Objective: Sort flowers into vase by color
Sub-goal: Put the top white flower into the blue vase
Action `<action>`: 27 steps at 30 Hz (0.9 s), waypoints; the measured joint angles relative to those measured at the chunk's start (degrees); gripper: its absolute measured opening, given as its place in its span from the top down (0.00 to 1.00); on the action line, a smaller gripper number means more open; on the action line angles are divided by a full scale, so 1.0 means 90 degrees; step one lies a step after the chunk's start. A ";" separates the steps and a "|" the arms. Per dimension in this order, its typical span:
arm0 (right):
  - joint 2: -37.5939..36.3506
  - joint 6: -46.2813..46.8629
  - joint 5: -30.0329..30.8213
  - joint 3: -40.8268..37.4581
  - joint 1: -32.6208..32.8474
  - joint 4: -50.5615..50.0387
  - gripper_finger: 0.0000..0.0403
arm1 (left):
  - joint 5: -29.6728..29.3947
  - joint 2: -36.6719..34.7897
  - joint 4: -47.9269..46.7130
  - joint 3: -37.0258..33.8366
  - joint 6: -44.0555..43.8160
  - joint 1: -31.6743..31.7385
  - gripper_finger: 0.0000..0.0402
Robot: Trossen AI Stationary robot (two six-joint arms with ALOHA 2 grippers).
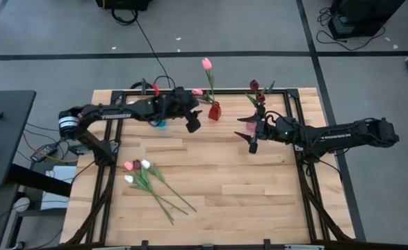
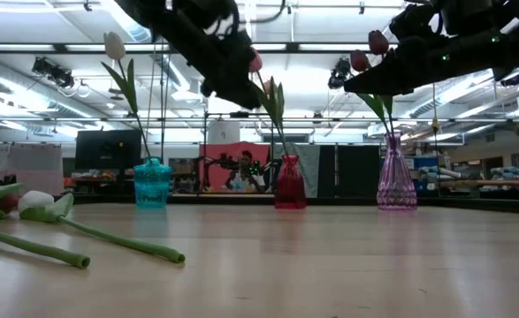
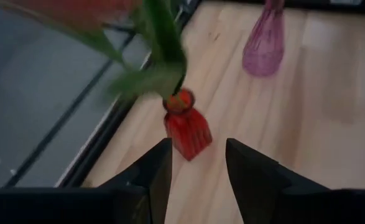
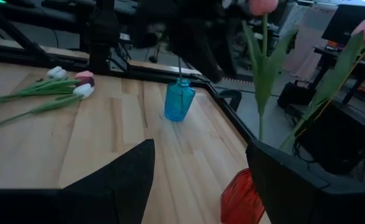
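Red vase: two pink tulips | table: four loose flowers | both fingers: parted, empty

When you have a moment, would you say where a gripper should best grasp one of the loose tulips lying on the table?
Grip a tulip mid-stem from straight above, fingers across the stem: the stems lie flat, fanning apart away from the crowded heads.
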 joint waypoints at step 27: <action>0.2039 0.2268 0.1184 0.0401 0.2376 0.1555 0.34 | -0.0002 -0.1259 -0.1105 -0.1739 -0.0651 -0.3506 0.61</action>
